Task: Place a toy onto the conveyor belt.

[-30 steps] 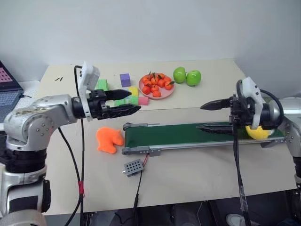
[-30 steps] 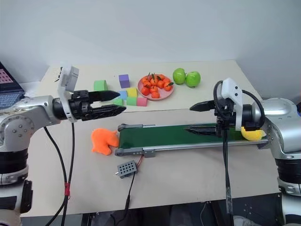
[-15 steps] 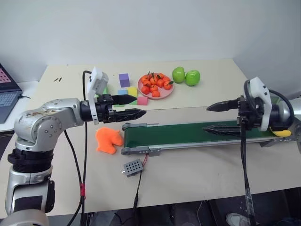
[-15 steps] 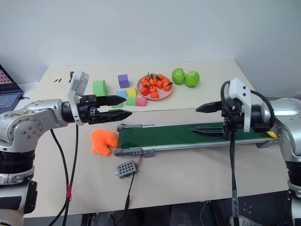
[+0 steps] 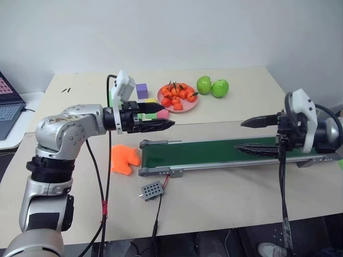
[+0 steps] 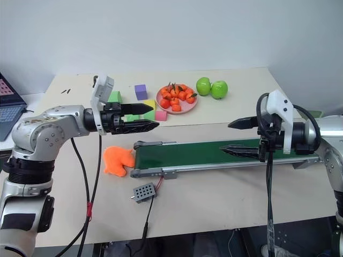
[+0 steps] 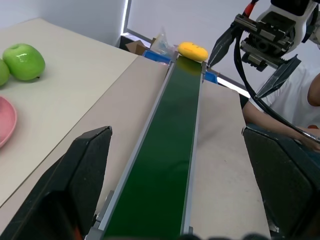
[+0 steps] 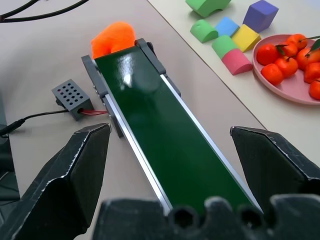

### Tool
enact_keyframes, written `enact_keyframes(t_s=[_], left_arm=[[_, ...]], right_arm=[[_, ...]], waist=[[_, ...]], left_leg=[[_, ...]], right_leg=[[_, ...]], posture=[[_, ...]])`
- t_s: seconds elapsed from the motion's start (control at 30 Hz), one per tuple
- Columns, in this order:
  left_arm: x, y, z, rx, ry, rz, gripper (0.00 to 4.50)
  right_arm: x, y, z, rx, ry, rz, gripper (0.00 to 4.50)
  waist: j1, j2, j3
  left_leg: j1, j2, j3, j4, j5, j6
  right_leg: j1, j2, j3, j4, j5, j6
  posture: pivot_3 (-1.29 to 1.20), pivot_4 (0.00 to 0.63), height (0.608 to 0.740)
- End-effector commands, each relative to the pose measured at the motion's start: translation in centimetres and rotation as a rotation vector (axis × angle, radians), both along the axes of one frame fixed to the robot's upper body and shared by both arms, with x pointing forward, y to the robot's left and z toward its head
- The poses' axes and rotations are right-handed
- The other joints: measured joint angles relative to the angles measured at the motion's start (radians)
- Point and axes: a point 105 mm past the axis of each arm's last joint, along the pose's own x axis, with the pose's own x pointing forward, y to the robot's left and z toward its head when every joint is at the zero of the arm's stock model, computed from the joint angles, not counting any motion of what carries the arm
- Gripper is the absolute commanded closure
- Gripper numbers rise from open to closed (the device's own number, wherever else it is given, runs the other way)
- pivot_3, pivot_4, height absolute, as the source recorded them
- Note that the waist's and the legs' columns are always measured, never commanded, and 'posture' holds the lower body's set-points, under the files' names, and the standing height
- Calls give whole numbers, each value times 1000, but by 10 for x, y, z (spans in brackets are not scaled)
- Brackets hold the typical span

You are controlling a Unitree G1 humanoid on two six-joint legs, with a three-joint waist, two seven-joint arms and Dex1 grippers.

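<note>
Grippers both spread apart, empty: right gripper [image 6: 239, 137] over conveyor belt [image 6: 198, 155], left gripper [image 5: 162, 116] past belt's near-roller end. Toy [image 7: 193, 50] already sits at belt's far end behind my right gripper. My judgement: keep fingers wide, lift clear without nudging toy. Versus a second ago: right arm pulled back, left gripper advanced toward belt.

A lab: bare table [image 5: 225, 187] with test props and laptop [image 5: 8, 104].
</note>
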Motion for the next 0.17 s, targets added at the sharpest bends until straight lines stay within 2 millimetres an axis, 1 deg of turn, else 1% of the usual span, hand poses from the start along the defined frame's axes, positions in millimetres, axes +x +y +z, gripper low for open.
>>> enact_keyframes(t_s=[0.03,0.17], left_arm=[[-2,-4,9,-10,-51,-24,53],[4,-7,12,-22,-74,-6,53]], right_arm=[[-1,0,11,5,-64,-11,0],[1,2,8,11,-69,-18,0]], waist=[[0,0,0],[0,0,0]], left_leg=[[0,0,0,0,0,0],[0,0,0,0,0,0]], right_leg=[[0,0,0,0,0,0],[0,0,0,0,0,0]], posture=[[0,150,740],[0,150,740]])
